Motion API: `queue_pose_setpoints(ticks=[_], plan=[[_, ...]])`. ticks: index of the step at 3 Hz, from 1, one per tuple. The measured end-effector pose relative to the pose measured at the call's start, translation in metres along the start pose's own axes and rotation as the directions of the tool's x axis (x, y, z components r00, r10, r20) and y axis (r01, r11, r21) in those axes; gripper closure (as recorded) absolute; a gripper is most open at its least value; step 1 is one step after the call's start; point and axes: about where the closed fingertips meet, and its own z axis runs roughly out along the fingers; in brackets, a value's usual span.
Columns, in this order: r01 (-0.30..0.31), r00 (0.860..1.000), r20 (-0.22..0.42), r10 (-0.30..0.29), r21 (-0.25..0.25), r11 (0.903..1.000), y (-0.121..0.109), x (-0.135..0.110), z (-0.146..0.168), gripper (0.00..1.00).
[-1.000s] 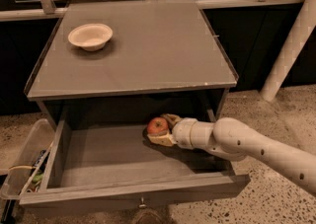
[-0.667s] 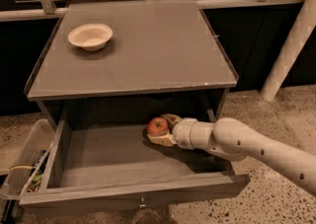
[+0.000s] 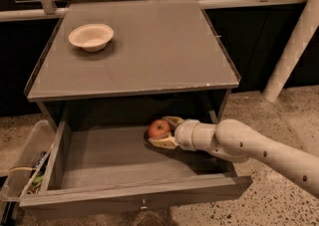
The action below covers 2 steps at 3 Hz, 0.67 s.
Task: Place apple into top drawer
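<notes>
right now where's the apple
In the camera view, the apple is inside the open top drawer, near its back, right at the tip of the gripper.

Your gripper (image 3: 160, 131), releasing the small red apple (image 3: 158, 127), blocks the wide grey-brown wooden drawer (image 3: 134, 195)'s back right; its left floor lies free from above.

Light: overhead, even on worktop (image 3: 149, 56)
Shadow: deep at top drawer (image 3: 134, 192) back, around gripper (image 3: 160, 131) beside apple (image 3: 158, 127)
Surroundings: dim

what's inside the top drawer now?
The apple, toward the back, at the opening gripper reaching in from the right. The top drawer floor under the arm and apple is hidden.
</notes>
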Motion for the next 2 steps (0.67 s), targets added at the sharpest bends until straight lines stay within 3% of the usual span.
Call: queue_pose_setpoints(ticks=[1,2], plan=[[0.0,1.0,0.0,0.0,0.0,1.0,0.0,0.0,0.0,0.0],[0.0,1.0,0.0,0.0,0.0,1.0,0.0001,0.0,0.0001,0.0]])
